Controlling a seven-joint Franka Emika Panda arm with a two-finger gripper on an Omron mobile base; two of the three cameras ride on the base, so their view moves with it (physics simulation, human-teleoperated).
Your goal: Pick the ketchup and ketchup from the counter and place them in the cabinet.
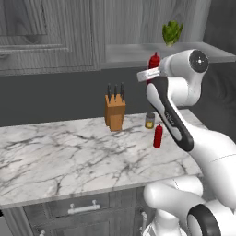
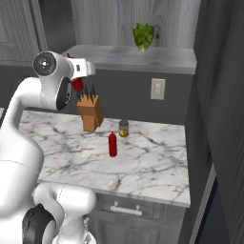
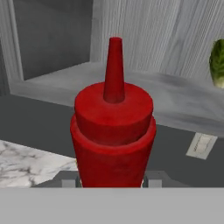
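One red ketchup bottle (image 3: 113,131) stands upright in my gripper (image 3: 111,181), which is shut on its lower body, with the nozzle pointing up. The held ketchup (image 1: 154,61) hangs high above the counter (image 1: 55,156), just in front of the cabinet's pale grey shelf board (image 1: 133,53) and about level with it. From the right, the held ketchup (image 2: 76,85) is mostly hidden behind my hand. The second ketchup bottle (image 1: 158,136) stands upright on the marble, also seen from the right (image 2: 113,144), apart from the gripper.
A wooden knife block (image 1: 115,113) stands behind the counter ketchup, with a small yellow-brown jar (image 1: 150,120) beside it. A green lettuce (image 1: 172,32) sits on the shelf's right part. A wall outlet (image 2: 157,88) is below the shelf. A dark wall (image 2: 224,95) bounds the right.
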